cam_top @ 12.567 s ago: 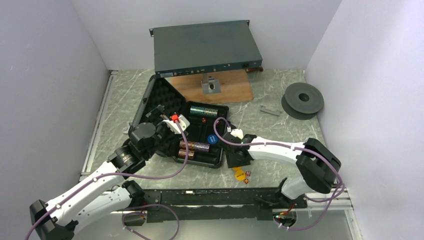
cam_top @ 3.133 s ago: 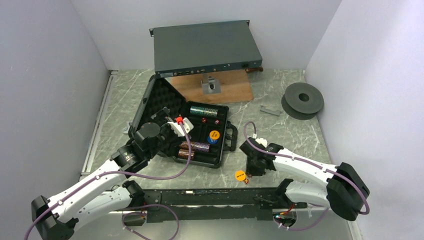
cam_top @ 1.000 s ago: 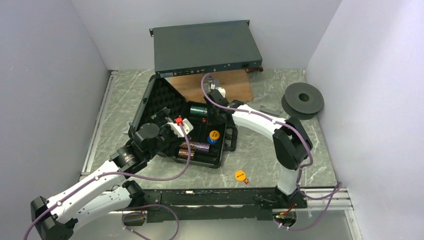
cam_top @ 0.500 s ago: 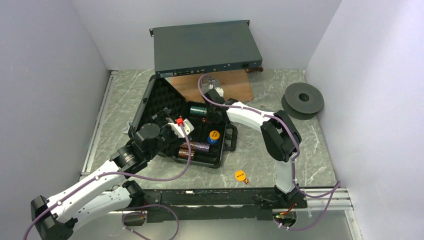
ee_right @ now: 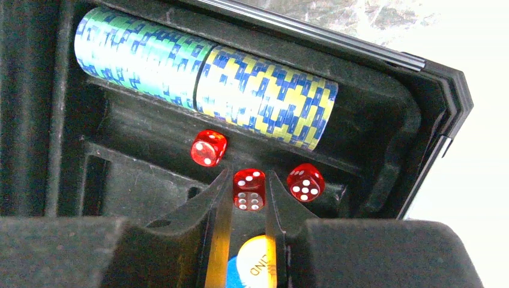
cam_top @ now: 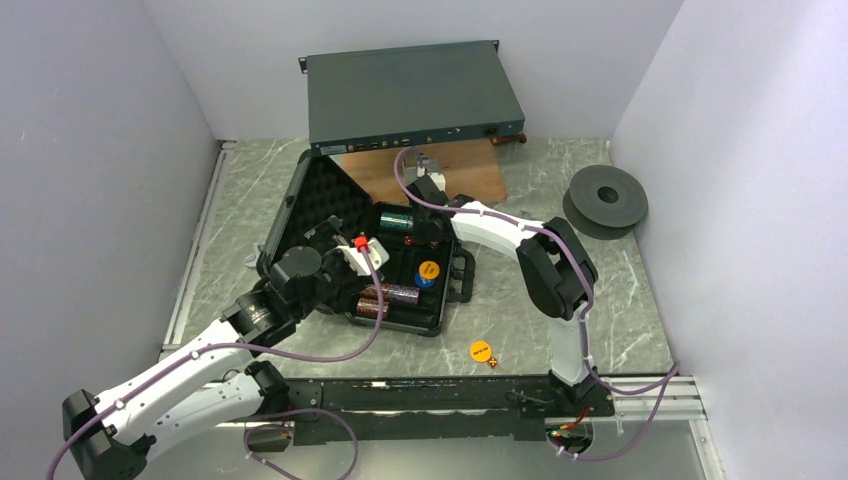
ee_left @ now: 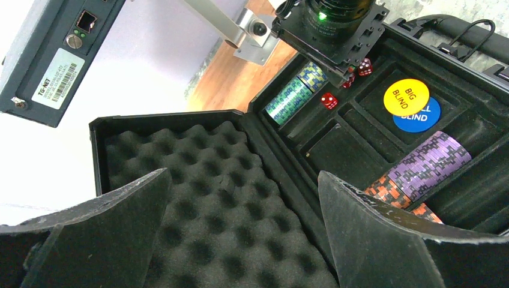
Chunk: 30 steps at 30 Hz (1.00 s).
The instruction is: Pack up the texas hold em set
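The black poker case (cam_top: 401,325) lies open, its foam lid (cam_top: 318,200) tilted up at the left. It holds green and blue chip rolls (ee_right: 141,57), purple and orange rolls (cam_top: 395,293), and a yellow "BIG BLIND" button (cam_top: 429,269) on a blue one. My right gripper (ee_right: 248,180) is shut on a red die (ee_right: 248,193) over the case's dice slot. Two red dice (ee_right: 208,147) (ee_right: 305,182) lie there. My left gripper (ee_left: 243,177) is open over the foam lid (ee_left: 198,198). A yellow button (cam_top: 481,351) and a red die (cam_top: 493,362) lie on the table in front.
A grey rack unit (cam_top: 410,95) stands at the back over a wooden board (cam_top: 470,180) with a metal block (cam_top: 423,170). A grey spool (cam_top: 605,198) and a small metal bracket (cam_top: 540,221) lie at the right. The case handle (cam_top: 467,275) sticks out right.
My right arm took a red die from the table in front and carried it to the back of the case, over the dice slot. The left arm has hardly moved.
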Each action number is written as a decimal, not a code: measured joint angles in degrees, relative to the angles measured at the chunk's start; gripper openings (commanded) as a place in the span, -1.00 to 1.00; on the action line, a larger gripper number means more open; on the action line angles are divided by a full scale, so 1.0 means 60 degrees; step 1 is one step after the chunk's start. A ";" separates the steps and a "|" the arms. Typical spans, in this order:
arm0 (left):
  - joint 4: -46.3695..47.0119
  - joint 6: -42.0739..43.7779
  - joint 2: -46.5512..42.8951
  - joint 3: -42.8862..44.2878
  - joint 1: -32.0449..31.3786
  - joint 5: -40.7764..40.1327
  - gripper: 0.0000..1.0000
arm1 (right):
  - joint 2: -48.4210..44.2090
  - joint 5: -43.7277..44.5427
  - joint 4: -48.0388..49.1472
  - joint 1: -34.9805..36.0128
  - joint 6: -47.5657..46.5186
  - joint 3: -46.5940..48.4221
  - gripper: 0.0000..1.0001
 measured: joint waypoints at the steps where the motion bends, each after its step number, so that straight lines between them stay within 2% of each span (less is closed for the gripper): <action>1: 0.0000 0.0000 0.0004 0.0000 0.0000 0.0000 0.98 | 0.0004 0.0000 -0.0007 -0.0004 -0.0025 0.0004 -0.64; 22: -0.0004 0.0051 0.0000 0.0000 0.0000 -0.0004 0.98 | -0.0106 0.0131 -0.0084 -0.0011 -0.0310 -0.0004 0.56; 30: 0.0000 0.0146 0.0000 0.0000 0.0000 -0.0007 0.98 | -0.1519 0.0047 -0.0124 0.0011 -0.0477 -0.0313 0.76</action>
